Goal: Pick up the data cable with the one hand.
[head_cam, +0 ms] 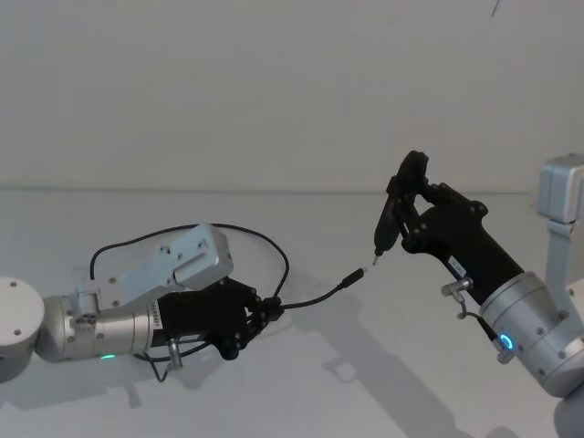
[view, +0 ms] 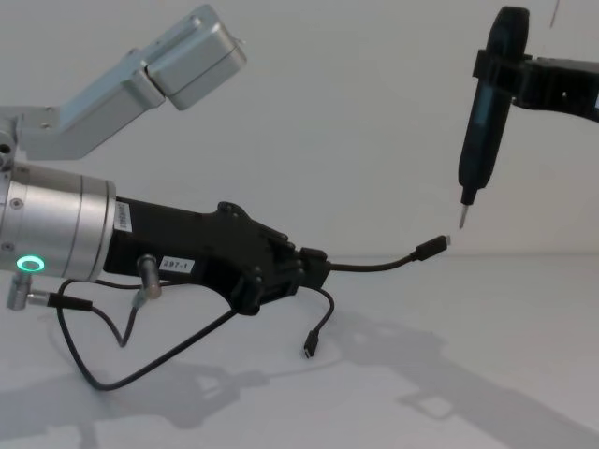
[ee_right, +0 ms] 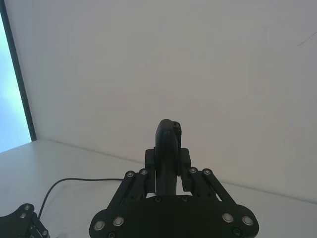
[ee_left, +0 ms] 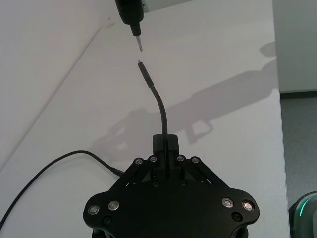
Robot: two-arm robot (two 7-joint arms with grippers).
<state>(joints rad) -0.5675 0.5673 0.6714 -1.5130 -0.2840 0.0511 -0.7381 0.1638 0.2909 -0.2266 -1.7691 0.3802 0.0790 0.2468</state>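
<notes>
Low at head view's left, my black plastic left gripper [head_cam: 267, 308] clamps the long thin black data cable [head_cam: 315, 296], plug raised. Chest view: my right gripper [view: 496, 67] grips a dark pen-shaped tool [view: 485, 114], tip just above the plug.

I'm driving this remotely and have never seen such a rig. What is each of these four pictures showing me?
It is a two-armed robot at a white table. The head view looks down from above, the chest view looks across from lower down, and each wrist view looks along one arm's hand. The left hand is shut on the data cable, lifting one plug off the table; the other plug dangles and the rest loops behind. The right hand is shut on a dark pen-shaped tool, its tip poised just above the raised plug.
</notes>
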